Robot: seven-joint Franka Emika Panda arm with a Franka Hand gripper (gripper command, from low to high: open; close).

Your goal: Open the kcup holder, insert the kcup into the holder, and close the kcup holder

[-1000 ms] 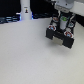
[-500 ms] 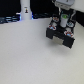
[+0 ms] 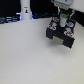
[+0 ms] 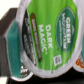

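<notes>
Item 1: pale, plain tabletop (image 3: 25, 55), filling most of the exterior view.

Item 2: kcup holder (image 3: 62, 34), a black boxy unit standing on the tabletop at about 1 o'clock from the middle of the exterior view. Its drawer looks drawn out toward the camera, with round pods seated in its top; their lids show white and reddish tones. Finer detail is too blurred to tell.

Item 3: robot arm, white and grey, coming down from the upper edge of the exterior view directly above the holder. Its pincer (image 3: 64, 19) hangs over the rear of the drawer. The finger gap cannot be read in the exterior view, but a teal finger pad is visible in the wrist view; the pincer is clamped on the green-lidded kcup.

Item 4: kcup (image 4: 49, 36), a small round pod with green foil lid and white rim, filling the wrist view at close range. The lid is printed "DARK MAGIC" and "GREEN MOUNTAIN". Beside it, a dark-lidded pod (image 4: 10, 47) and a red-lidded pod (image 4: 80, 64) sit at the margins.

Item 5: white bottle-like object (image 3: 24, 8), at 11 o'clock in the exterior view, well apart from the holder.
</notes>
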